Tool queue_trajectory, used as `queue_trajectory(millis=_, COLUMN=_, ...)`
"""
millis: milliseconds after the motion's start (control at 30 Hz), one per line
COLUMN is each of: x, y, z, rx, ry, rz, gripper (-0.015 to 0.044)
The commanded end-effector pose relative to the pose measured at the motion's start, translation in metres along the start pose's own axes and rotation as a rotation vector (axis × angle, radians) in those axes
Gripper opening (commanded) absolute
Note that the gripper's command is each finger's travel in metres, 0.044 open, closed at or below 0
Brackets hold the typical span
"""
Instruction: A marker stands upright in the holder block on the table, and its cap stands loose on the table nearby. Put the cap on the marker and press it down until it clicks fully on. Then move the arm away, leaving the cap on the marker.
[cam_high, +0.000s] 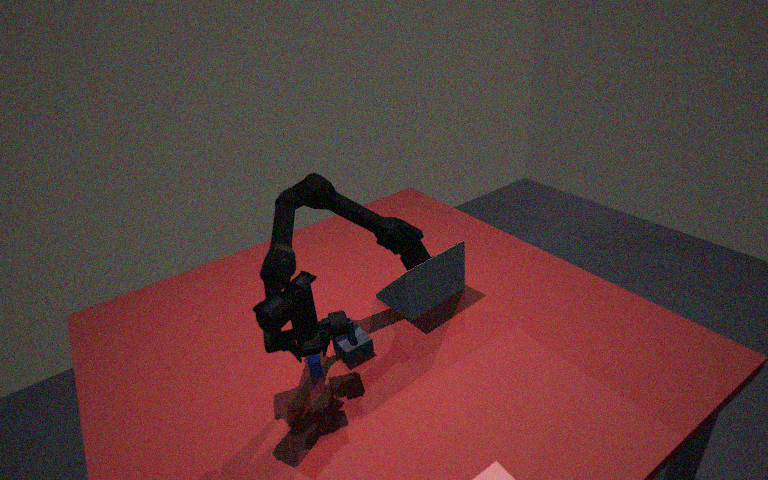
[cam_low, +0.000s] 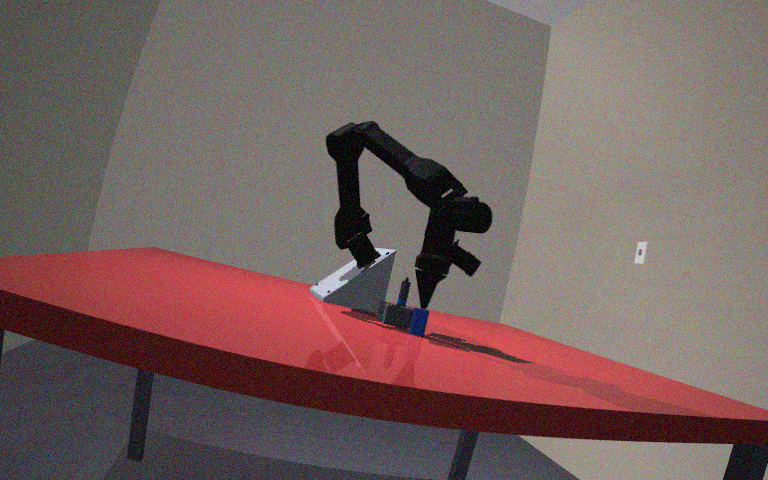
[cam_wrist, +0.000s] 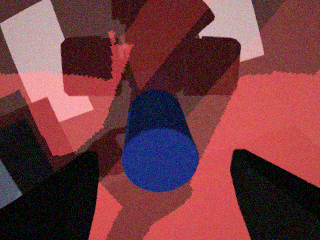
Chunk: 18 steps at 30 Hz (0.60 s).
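Note:
The blue cap (cam_high: 314, 366) (cam_low: 419, 322) (cam_wrist: 160, 160) stands upright on the red table. My gripper (cam_high: 312, 355) (cam_low: 424, 307) (cam_wrist: 166, 162) is open and points down just above the cap; in the wrist view the cap shows between the two fingers, with room on both sides. The dark marker (cam_high: 352, 339) (cam_low: 404, 291) stands upright in the grey holder block (cam_high: 355, 355) (cam_low: 396, 315) (cam_wrist: 7, 182), close beside the cap. In the top view the gripper partly hides the marker. The wrist view shows only part of the block at its left edge.
The arm's grey wedge-shaped base (cam_high: 433, 285) (cam_low: 370, 291) stands behind the holder block. The red table (cam_high: 566, 367) (cam_low: 226, 305) carries dark arm shadows around the cap. A pale patch (cam_high: 494, 472) shows at the bottom edge of the top view.

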<state>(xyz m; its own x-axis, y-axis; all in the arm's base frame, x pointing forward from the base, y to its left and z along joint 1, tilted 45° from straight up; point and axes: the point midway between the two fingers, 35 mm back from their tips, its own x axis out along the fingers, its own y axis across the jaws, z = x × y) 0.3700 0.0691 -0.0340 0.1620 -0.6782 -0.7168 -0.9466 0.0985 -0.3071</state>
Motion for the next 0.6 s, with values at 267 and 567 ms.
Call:
queue_trajectory(millis=267, x=0.022, y=0.001, z=-0.002, rx=-0.004, ry=0.007, rz=0.005, gripper=0.0253)
queue_trajectory(millis=567, x=0.037, y=0.002, z=-0.002, rx=-0.004, ry=0.009, rz=0.004, gripper=0.0253)
